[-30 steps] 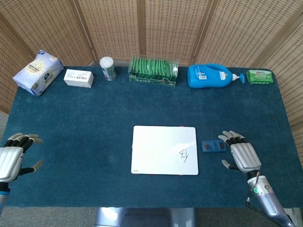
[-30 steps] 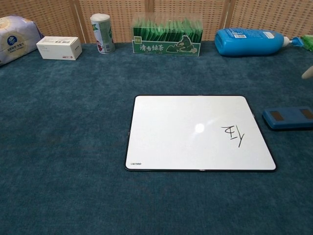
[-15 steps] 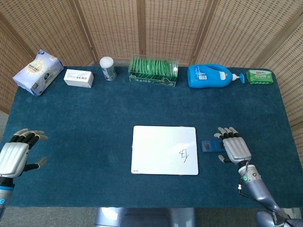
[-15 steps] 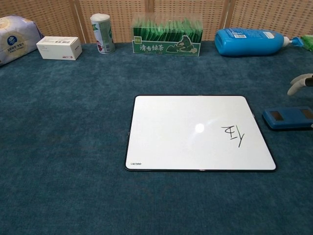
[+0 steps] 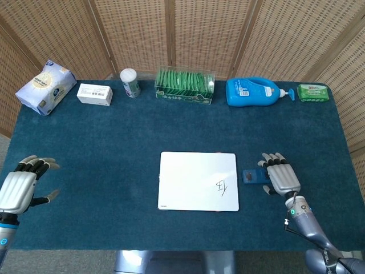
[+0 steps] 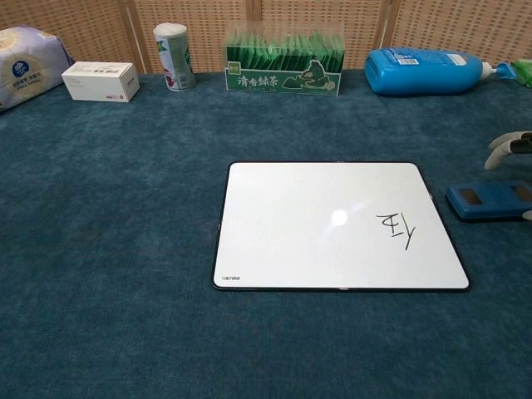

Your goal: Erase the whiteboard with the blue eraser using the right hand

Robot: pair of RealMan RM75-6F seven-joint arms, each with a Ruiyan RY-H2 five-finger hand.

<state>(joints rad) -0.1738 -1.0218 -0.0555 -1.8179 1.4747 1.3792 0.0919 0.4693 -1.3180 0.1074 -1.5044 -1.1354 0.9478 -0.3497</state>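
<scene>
Blue eraser (image 5: 254, 176) lies flat on the teal cloth just right of the whiteboard (image 5: 198, 189), apparently ungrasped, with the right hand (image 5: 281, 177) spread empty above its right end, placed to grip.

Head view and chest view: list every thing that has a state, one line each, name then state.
whiteboard: flat on the table, a black mark still on it.
blue eraser: lying on the cloth beside the whiteboard, not lifted.
right hand: fingers spread over the eraser, no grip visible.
left hand: fingers apart, holding nothing.
blue bottle: lying on its side.
white canister: upright, capped.
</scene>
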